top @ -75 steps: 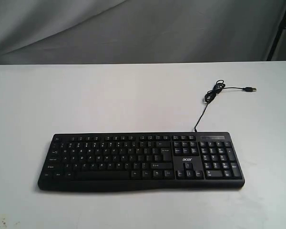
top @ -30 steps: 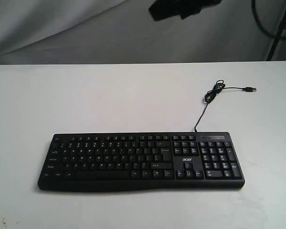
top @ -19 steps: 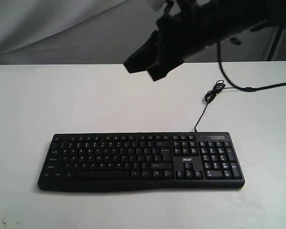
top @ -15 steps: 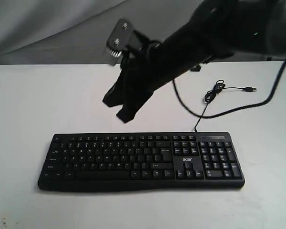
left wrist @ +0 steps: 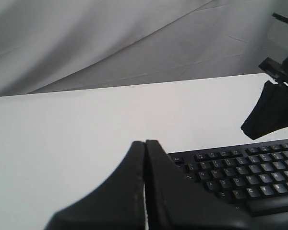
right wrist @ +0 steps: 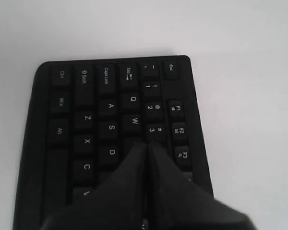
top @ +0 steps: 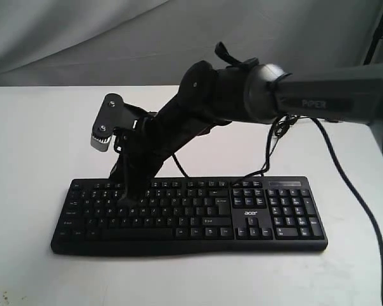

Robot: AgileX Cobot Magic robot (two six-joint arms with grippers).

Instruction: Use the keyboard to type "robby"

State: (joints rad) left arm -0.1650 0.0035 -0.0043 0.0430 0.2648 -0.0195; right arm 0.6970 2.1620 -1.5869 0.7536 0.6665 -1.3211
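The wide black keyboard (top: pixel 242 223) lies flat near the table's front, its acer logo (top: pixel 250 213) by the arrow keys. My right gripper (top: pixel 125 199) reaches across from the right, shut, its tips just above the left letter rows. In the right wrist view the shut right gripper (right wrist: pixel 147 144) points at the keyboard (right wrist: pixel 86 124) just past the 3 key, covering the keys beneath. My left gripper (left wrist: pixel 145 143) is shut and empty, held off the end of the keyboard (left wrist: pixel 259 172) where the Esc key is; it does not show in the exterior view.
The thin black USB cable (top: pixel 332 118) runs from the keyboard's back edge toward the table's far right, partly behind the right arm (top: pixel 242 95). The white table (top: pixel 45 140) ends at a grey cloth backdrop (top: pixel 83 38). The right arm's own cable (top: pixel 360 204) hangs over the right side.
The right arm swung in from the upper right, dropped leftward, and now has its shut tips just above the keyboard's left letter rows. The keyboard has not shifted.
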